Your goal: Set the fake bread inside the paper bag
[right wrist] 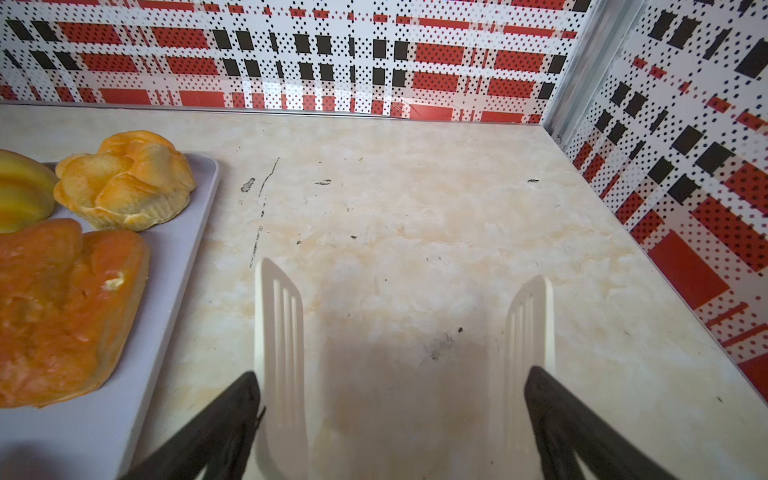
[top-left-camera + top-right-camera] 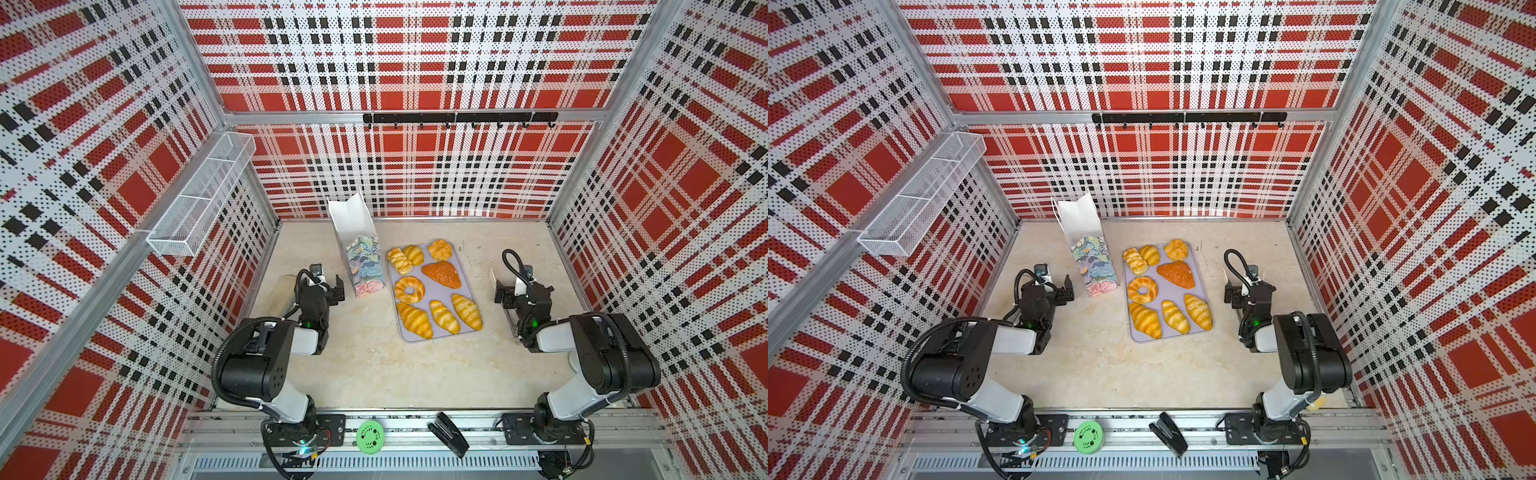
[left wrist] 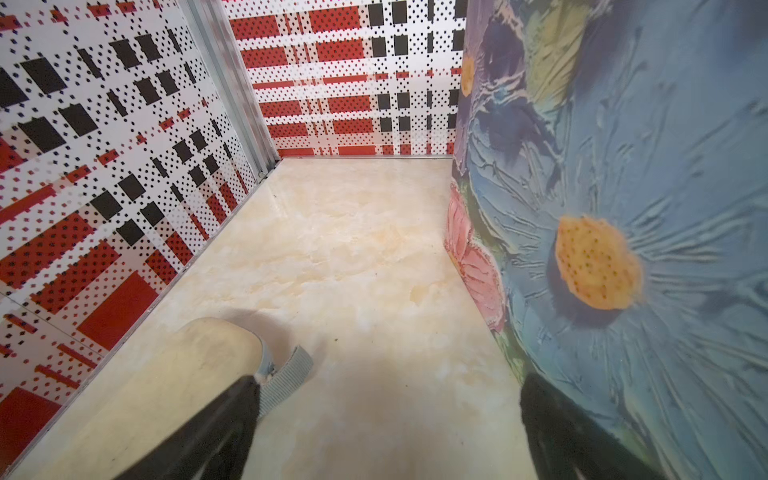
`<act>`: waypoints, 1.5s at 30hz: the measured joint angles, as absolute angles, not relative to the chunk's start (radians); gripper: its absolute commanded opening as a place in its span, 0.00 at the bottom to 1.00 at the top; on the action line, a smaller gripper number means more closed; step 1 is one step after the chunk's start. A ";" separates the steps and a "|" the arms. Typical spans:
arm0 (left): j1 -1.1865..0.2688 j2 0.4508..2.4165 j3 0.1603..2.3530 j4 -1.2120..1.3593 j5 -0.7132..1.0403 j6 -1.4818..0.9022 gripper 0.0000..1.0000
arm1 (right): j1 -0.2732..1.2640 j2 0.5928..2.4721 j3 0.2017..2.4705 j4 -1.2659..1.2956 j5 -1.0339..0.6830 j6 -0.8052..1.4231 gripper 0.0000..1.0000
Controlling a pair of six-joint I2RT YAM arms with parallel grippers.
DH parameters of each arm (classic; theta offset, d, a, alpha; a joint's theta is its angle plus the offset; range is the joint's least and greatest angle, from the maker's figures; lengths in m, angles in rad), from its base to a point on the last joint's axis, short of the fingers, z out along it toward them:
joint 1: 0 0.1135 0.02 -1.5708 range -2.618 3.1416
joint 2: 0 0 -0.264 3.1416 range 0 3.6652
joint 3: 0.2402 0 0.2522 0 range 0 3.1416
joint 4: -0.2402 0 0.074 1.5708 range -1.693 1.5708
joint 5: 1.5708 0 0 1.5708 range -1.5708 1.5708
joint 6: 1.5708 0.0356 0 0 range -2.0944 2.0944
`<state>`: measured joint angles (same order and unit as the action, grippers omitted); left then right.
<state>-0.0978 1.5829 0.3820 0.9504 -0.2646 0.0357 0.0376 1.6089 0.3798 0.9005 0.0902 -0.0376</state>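
Paper bag [image 2: 362, 259] tall, narrow; left gripper [image 3: 390, 365], apart, empty, just beside, could tip it. Right gripper [image 1: 403, 278] apart, empty.

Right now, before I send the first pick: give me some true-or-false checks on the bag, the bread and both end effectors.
1. The bag stands upright, left of the tray in both top views. True.
2. Only five pieces of bread lie on the tray. False: eight do.
3. The right end effector holds the doughnut. False: it is open and empty, off the tray's right side, and the doughnut lies on the tray.
4. The left end effector is open, with nothing between its fingers, close beside the bag. True.
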 measured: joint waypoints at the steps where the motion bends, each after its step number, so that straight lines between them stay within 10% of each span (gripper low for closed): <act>1: -0.098 1.583 0.382 0.950 -0.265 0.036 0.99 | 0.038 1.609 0.380 0.900 0.090 -0.038 1.00; 36: -0.090 1.582 0.382 0.950 -0.258 0.033 0.99 | 0.038 1.597 0.382 0.876 0.087 -0.038 1.00; 45: -0.073 1.305 0.404 0.707 -0.321 -0.036 0.99 | 0.037 1.374 0.539 0.531 0.084 -0.004 1.00</act>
<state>-0.0731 1.3052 0.4042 0.7067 -0.3210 -0.0357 0.0372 1.3743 0.5388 0.5312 0.0837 -0.0044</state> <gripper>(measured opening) 0.992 0.998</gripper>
